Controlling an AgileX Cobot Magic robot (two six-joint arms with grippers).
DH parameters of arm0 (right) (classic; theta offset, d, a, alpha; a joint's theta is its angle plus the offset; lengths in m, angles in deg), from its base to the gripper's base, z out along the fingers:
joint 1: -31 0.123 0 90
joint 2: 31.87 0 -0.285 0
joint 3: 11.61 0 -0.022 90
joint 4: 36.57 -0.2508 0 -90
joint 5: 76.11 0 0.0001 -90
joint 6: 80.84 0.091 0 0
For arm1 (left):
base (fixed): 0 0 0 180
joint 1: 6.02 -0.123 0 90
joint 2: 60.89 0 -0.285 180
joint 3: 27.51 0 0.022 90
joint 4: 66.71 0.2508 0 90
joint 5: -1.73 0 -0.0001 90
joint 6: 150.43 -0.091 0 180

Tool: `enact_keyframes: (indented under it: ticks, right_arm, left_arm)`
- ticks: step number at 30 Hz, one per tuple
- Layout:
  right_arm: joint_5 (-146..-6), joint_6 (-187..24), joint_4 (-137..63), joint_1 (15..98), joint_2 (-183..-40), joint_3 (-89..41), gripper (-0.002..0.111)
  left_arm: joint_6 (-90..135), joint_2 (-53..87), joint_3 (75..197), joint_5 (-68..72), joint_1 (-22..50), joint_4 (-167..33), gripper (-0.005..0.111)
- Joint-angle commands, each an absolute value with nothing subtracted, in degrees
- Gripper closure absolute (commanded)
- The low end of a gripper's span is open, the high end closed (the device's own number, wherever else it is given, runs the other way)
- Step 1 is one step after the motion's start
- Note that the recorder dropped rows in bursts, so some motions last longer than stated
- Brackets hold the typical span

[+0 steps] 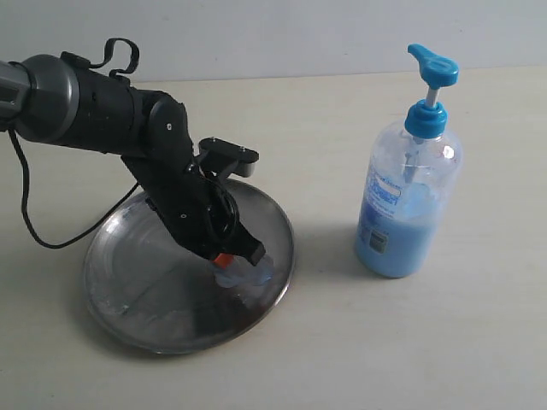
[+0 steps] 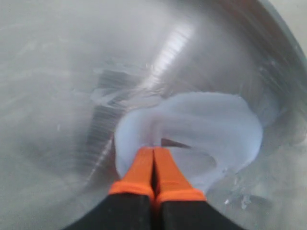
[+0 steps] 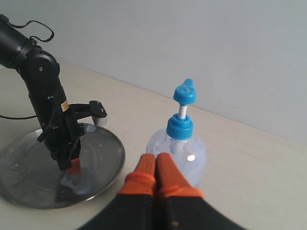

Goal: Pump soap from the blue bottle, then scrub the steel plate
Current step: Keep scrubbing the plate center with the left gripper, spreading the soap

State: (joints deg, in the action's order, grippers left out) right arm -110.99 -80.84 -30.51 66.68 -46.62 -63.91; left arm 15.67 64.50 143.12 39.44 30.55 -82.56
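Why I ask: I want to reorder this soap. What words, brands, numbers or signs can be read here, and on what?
No text can be read in any view.
Bottle label: blue and white with print, too blurred to read.
Small yellowish sticker on the left arm: too small to read.
Plate and pump: no markings show.

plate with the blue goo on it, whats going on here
The left end effector, shut, is tip-down in a smear of soap on the plate, near the rim that faces the bottle. It looks like the scrubbing stage. The bottle stands upright beside the plate, untouched. The right end effector is shut and holds nothing.
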Motion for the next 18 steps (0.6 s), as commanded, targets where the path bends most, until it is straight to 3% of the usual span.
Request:
enact_keyframes:
  ticks: [1, 18]
  right_arm:
    - [-110.32, -80.84, -30.3, 66.64, -46.29, -64.4, 0.108]
    - [-110.2, -80.84, -30.3, 66.64, -46.29, -64.4, 0.108]
  left_arm:
    - [16.09, 66.38, 141.88, 45.01, 30.72, -80.93, 0.107]
    - [1.04, 66.38, 141.88, 41.79, 30.72, -104.0, 0.107]
